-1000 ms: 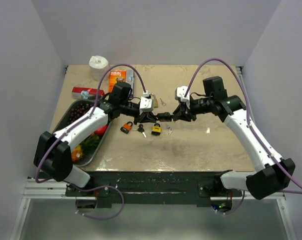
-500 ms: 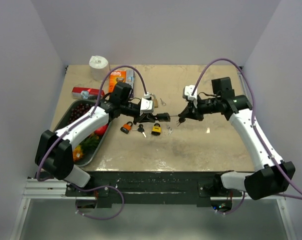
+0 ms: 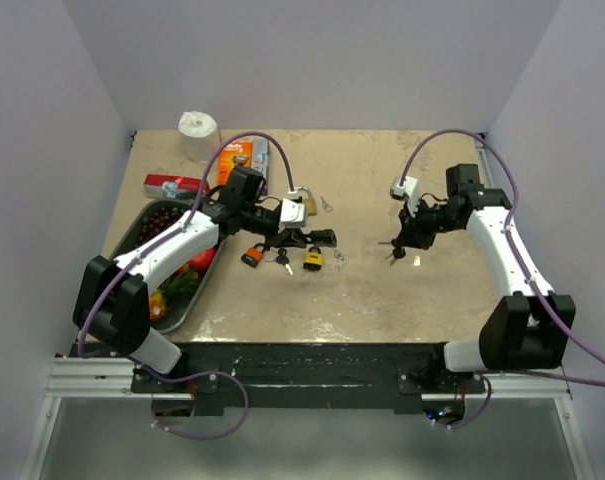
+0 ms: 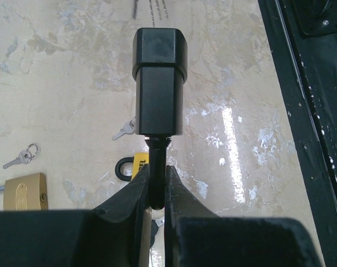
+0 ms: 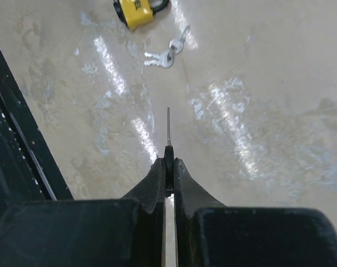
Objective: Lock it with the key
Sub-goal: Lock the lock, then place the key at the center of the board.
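Left gripper (image 4: 157, 175) clamps the black padlock (image 4: 159, 83) by its shackle, the body jutting straight ahead of the jaws. Right gripper (image 5: 169, 164), closed on the key (image 5: 168, 125), aims the blade forward toward the lock, well apart but roughly in line.

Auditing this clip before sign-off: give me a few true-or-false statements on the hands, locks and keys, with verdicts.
1. The left hand is shut on the black padlock. True.
2. The right hand is open and empty. False: it is shut on a key.
3. The key sits inside the black padlock. False: the two are well apart.
4. A yellow padlock lies on the table. True.
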You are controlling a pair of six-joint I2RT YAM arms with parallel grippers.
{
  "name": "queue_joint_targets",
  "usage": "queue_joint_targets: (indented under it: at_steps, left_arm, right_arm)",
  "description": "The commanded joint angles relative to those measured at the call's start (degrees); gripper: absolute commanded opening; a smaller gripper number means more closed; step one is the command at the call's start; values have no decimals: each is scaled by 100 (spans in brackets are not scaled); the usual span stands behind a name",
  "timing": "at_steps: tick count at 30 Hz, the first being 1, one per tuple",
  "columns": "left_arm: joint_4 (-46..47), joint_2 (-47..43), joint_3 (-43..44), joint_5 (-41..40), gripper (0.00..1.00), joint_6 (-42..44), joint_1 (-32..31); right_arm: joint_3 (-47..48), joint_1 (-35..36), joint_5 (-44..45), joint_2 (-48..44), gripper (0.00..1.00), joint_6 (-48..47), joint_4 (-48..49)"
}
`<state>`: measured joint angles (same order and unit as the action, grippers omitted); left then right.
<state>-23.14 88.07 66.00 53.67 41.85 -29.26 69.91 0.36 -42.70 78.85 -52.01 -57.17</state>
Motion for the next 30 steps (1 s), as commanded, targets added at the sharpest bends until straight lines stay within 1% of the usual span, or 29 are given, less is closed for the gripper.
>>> queue_joint_targets:
  at_steps: [1,3,9,12,13,15,20,28,29,30]
  left_arm:
    - [757,-132,203,249,0,-299,43]
    - [907,-176,124,206,0,-449,43]
    - [995,-212,18,188,0,-476,43]
    - [978,-211,27,196,0,-476,43]
    - [969,-203,27,197,0,-458,43]
    - [916,-203,18,197,0,-397,43]
    - [811,-194,18,214,0,-335,34]
    - [784,-185,-34,214,0,-300,34]
    - [767,-159,-34,214,0,-291,34]
    - [758,-150,-26,205,0,-274,34]
  right_arm:
    - [-363,-18,376,192,0,462,319]
    - [-495,-27,455,341,0,472,381]
    - [-891,-27,842,693,0,244,627]
    - [-795,-27,903,1000,0,226,742]
    - [-769,-166,938,1157,0,226,777]
    - [-681,-177,1009,1308,0,200,900]
    - [-461,-291,1220,1791,0,-55,1006]
    - [-233,-405,1352,2108,0,-301,1234]
    - [-189,-397,1360,2143,1,-301,1260]
    - [-180,-396,1369,2170,7,-310,1287]
